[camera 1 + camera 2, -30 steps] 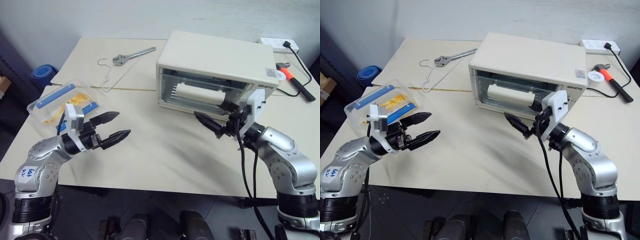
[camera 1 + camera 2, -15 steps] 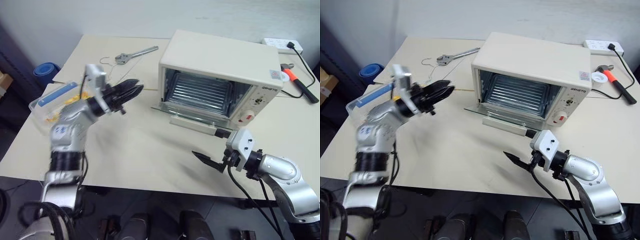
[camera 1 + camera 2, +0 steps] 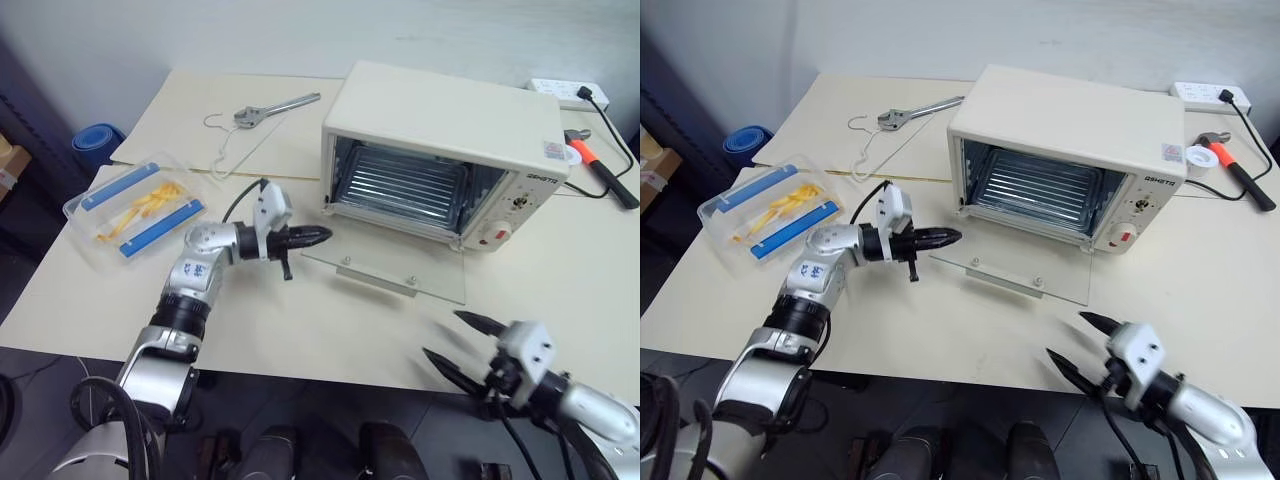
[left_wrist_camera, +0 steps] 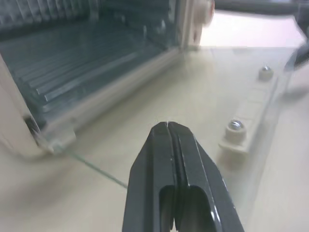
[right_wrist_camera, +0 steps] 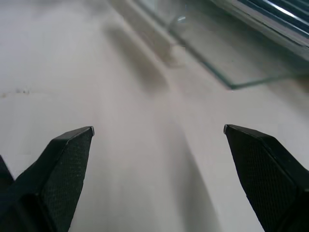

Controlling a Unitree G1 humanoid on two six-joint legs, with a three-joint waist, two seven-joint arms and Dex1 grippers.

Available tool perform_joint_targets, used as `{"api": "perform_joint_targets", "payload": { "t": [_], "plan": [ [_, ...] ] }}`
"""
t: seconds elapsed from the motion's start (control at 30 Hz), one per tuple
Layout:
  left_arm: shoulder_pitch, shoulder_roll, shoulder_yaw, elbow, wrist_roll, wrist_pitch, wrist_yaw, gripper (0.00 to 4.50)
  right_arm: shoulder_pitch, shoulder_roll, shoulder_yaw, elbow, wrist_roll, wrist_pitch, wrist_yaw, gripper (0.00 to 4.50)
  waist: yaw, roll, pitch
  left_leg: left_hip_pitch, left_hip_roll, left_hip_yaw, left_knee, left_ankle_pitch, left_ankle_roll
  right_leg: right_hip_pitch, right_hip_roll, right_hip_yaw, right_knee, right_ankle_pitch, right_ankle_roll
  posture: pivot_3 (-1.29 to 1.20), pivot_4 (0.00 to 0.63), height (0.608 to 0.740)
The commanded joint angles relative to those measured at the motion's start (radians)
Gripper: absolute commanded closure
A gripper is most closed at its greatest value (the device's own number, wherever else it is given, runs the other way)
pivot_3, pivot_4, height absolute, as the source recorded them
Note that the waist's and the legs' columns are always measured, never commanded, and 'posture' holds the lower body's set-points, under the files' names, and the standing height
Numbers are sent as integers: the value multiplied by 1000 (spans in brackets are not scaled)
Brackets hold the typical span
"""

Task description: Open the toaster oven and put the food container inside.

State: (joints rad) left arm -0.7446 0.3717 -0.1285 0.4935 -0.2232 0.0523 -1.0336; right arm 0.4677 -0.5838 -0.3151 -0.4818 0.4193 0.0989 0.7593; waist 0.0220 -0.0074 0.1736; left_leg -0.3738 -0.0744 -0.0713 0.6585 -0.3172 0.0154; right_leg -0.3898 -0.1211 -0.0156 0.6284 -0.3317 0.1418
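**Oven open, container behind the left gripper**

Nearest the robot, the right gripper (image 3: pixel 462 338) hangs low over the front edge of the table (image 3: pixel 330 330), its two black fingers spread wide with nothing between them. It points toward the dropped glass door (image 3: pixel 390 275), which lies flat on the table ahead of it, the cream bar handle (image 4: pixel 248 123) on its underside at the near edge.

Further in, the left gripper (image 3: pixel 940 237) reaches in from the left with its fingers pressed together on nothing, tips just beside the left front corner of the door. The toaster oven (image 3: pixel 445 130) stands behind, mouth open, wire rack (image 3: pixel 400 185) bare.

The relation that matters: the food container (image 3: pixel 140 208) lies to the left of the left arm, behind where its gripper points, on the table's left side well apart from the oven. Its long axis, marked by the two blue strips, runs diagonally, near-left to far-right. The left arm is much the nearer; the right gripper is across the table. In my judgement, the left gripper has to draw back, turn left and open before it can take the box across its short side.

Against a second ago: the door was shut then, with the right gripper up at its handle, and the left gripper hovered open beside the container. Now the door is down, the right gripper has dropped back toward the robot, and the left has swung across to the door's corner and closed.
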Motion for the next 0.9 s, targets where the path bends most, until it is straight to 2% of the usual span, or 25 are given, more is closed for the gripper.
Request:
{"api": "perform_joint_targets", "payload": {
  "t": [0.03,0.17,0.23,0.27,0.33,0.43,0.57,0.7,0.73,0.8,0.9],
  "plan": [
    [65,4,-1,-92,43,-30,60,4479,10,13,-84,-53,60,-71,24,0,-1,0,0,0,0,1,0,0,0,0,0,1,0,0,0,0,150,740],
    [151,-9,66,-200,-10,9,132,4479,-40,6,-73,-39,111,-106,82,0,-1,0,0,3,2,0,0,0,0,2,3,4,0,0,0,0,150,740],
    [220,21,118,-301,-48,69,160,4479,-107,4,-55,-23,156,-91,99,0,-4,0,0,2,2,0,0,0,0,1,3,5,0,0,0,0,150,740],
    [261,42,146,-352,-61,86,170,4096,-145,7,-42,-13,178,-79,104,0,-9,0,0,2,2,0,0,0,0,0,3,6,1,0,0,0,150,740],
    [357,88,209,-460,-104,138,180,3619,-214,12,-12,7,183,-82,115,0,-17,0,0,3,2,-1,-1,-1,-1,-1,4,7,1,0,0,0,150,740],
    [549,128,409,-624,-215,232,266,2671,-324,35,60,33,160,-107,128,0,-27,0,0,4,4,-2,-2,-2,-3,-2,4,11,1,1,-1,0,150,740],
    [787,98,728,-748,-360,263,393,1405,-435,74,165,53,98,-176,157,0,-25,0,0,4,8,-3,-3,-3,-5,-3,5,18,-1,1,-4,0,150,740],
    [962,35,940,-778,-443,297,524,204,-519,144,241,83,76,-231,153,0,-17,0,0,5,9,-3,-2,-4,-6,-2,6,18,-1,1,-5,0,150,740],
    [990,20,986,-775,-480,348,588,24,-532,153,256,87,93,-223,164,0,-15,0,0,4,8,-3,-2,-4,-6,-2,6,17,-1,1,-5,0,150,740],
    [1009,31,1036,-756,-507,433,693,24,-543,153,274,81,157,-167,189,0,-6,-1,0,4,8,-3,-1,-4,-5,-1,6,18,-1,2,-5,0,150,740],
    [921,115,1081,-720,-600,550,795,24,-571,137,282,78,167,-138,203,0,8,-2,0,4,8,-5,0,-5,-5,-1,6,17,-1,2,-5,0,150,740]
  ]
}}
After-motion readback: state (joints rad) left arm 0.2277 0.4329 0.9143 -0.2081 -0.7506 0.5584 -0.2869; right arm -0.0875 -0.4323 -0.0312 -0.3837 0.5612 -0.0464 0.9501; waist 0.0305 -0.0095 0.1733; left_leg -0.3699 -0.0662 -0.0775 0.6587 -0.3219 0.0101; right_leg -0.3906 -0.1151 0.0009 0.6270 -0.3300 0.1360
